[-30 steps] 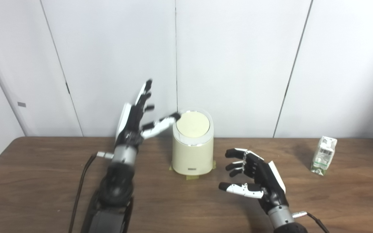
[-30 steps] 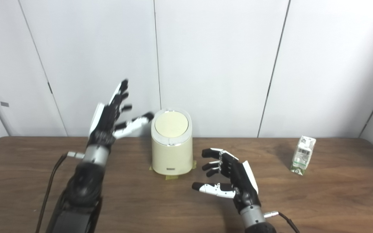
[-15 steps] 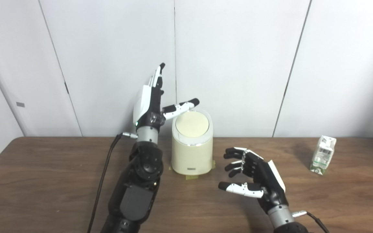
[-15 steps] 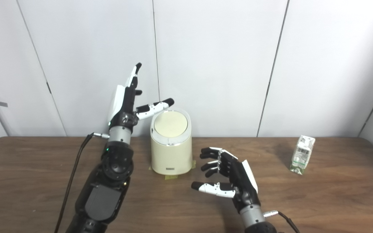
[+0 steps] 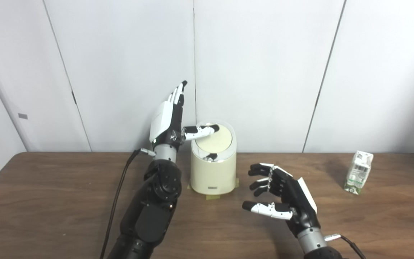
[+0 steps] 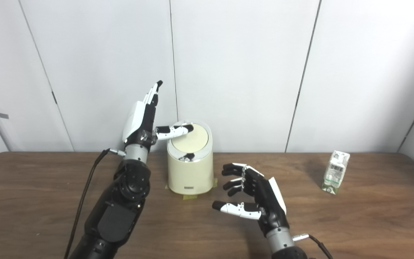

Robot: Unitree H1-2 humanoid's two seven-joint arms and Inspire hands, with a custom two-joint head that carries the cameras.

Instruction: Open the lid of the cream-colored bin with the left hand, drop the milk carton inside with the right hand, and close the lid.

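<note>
On your left, the left robot hand [image 5: 169, 117] is standing upright beside the cream-colored bin [image 5: 213, 169], its white-shelled back facing the camera and its black-and-white fingers [image 5: 178, 94] pointing straight up, close together and gripping nothing. Its thumb [image 5: 199, 131] is reaching sideways over the round, matte lid [image 5: 218, 138], hovering above it without touching. The lid is still shut inside its shiny chrome ring, and the thumb's dark reflection is showing at the front edge. A black cable [image 5: 119, 194] is trailing from the wrist down across the brown wood-grain desk [image 5: 49, 201].

You are seeing the bin as a smooth, rounded cylinder sitting on strips of yellowish tape [image 5: 212, 196] near the back edge of the desk, with a small dark label low on its front.

Moving right, the right robot hand [image 5: 282, 198] is hovering just above the desk, in front of and to the right of the bin, apart from it. Its fingers are curling loosely with the thumb stretching out toward the left, and it is holding nothing.

Farther right, well apart from both hands, the milk carton [image 5: 358, 172] is standing upright near the desk's back right corner, a small white box with green print and a folded gable top.
</note>
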